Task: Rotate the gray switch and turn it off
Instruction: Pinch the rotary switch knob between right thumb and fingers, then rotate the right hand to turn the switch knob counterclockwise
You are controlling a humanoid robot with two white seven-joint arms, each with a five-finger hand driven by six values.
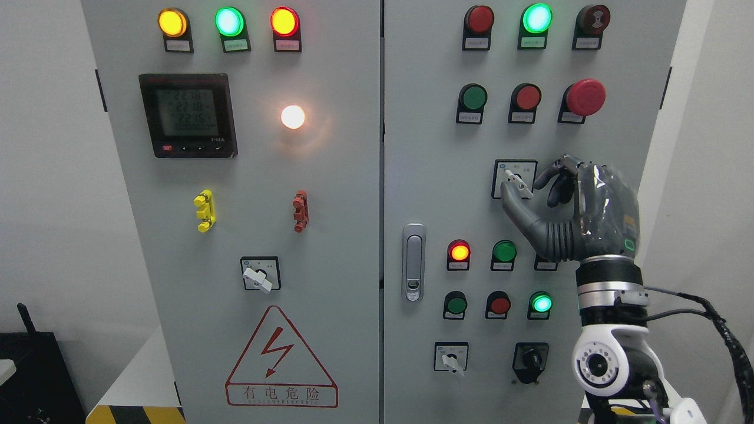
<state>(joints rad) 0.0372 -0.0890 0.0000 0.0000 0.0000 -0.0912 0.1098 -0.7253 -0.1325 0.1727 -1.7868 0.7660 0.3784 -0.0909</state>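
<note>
The gray rotary switch (pixel 514 178) sits on the right cabinet door, on a square black-framed plate below the red mushroom button. Its pale handle slants from upper left to lower right. My right hand (pixel 522 187) rises from the lower right and pinches the handle. The thumb (pixel 511 200) presses its lower left side and the curled index finger (pixel 545 175) meets its right end. The other fingers curl beside the index finger. My left arm does not show.
Similar gray switches sit on the left door (pixel 259 275) and at the lower right door (pixel 452 359), beside a black selector (pixel 531 359). Pilot lamps and push buttons surround the hand. A door latch (pixel 413 262) stands left of it. The red mushroom button (pixel 584 97) juts out above.
</note>
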